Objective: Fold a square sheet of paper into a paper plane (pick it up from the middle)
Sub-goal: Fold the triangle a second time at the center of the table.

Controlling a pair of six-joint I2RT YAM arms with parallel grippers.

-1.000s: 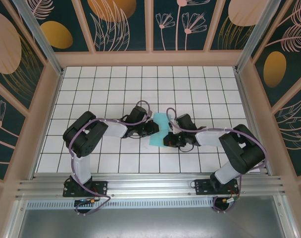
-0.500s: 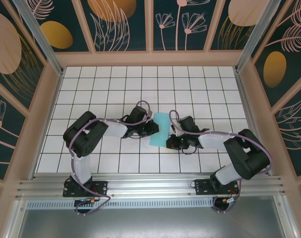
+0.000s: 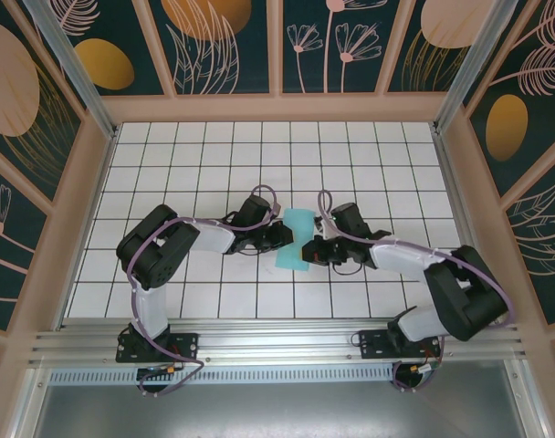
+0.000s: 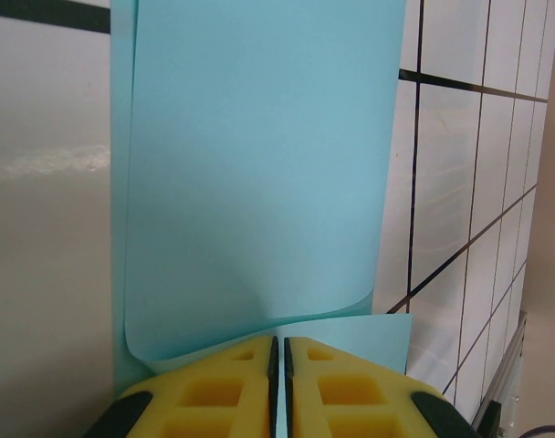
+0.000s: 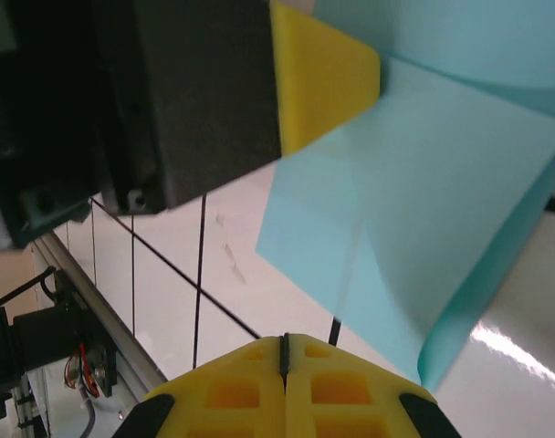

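The square sheet of paper (image 3: 298,230), light turquoise, lies folded over on itself on the tiled table between the two arms. In the left wrist view its upper layer (image 4: 259,182) curls back in a loop over the lower one. My left gripper (image 3: 279,237) is at its left edge, and the yellow jaws (image 4: 279,339) are slightly open over the paper there. My right gripper (image 3: 315,251) sits by the paper's near right corner, shut with nothing in it (image 5: 284,336). In the right wrist view the paper (image 5: 442,228) hangs just ahead of it, apart from the fingertips.
The left gripper's yellow finger (image 5: 323,73) and black body (image 5: 168,100) are close in front of the right gripper. White tiled table (image 3: 214,155) with wooden walls around it and an aluminium rail (image 3: 277,338) at the near edge.
The right arm has swung its elbow out to the right and its gripper has risen above the paper's right edge. The left arm and the paper have stayed put.
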